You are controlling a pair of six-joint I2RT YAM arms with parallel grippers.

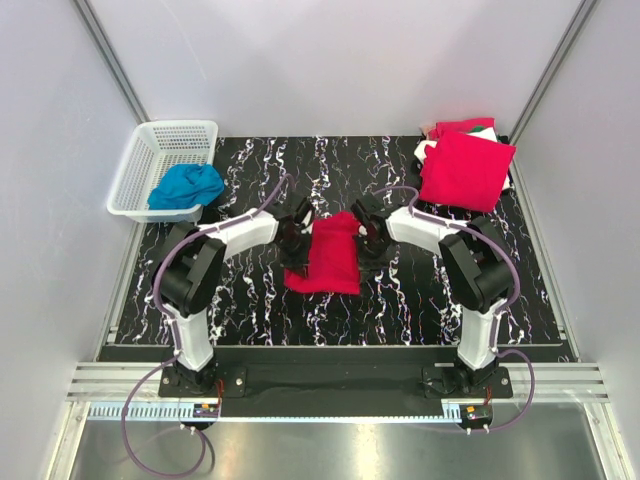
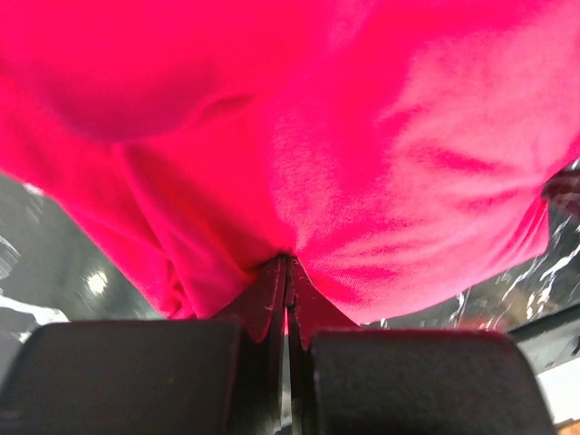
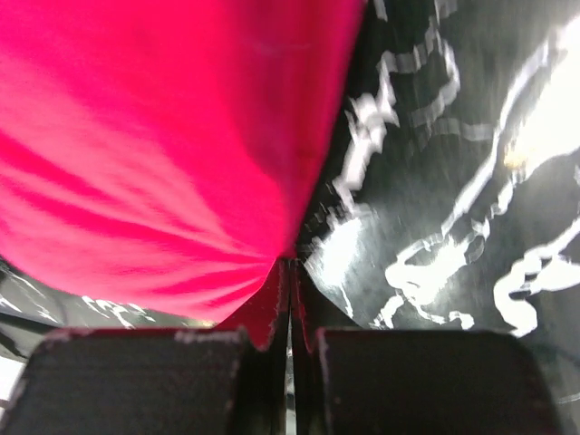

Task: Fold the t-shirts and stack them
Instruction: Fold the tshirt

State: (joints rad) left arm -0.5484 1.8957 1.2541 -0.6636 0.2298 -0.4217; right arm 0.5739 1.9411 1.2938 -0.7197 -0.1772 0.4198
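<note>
A bright red t-shirt lies partly folded in the middle of the black marbled mat. My left gripper is shut on its lower left part; in the left wrist view the red t-shirt fills the frame and bunches into the left gripper. My right gripper is shut on the lower right edge, where the red t-shirt pulls taut into the right gripper. A stack of folded red t-shirts, with white and green showing beneath, sits at the back right.
A white plastic basket at the back left holds a blue cloth. The black marbled mat covers the table between grey side walls. Purple cables loop off both arms.
</note>
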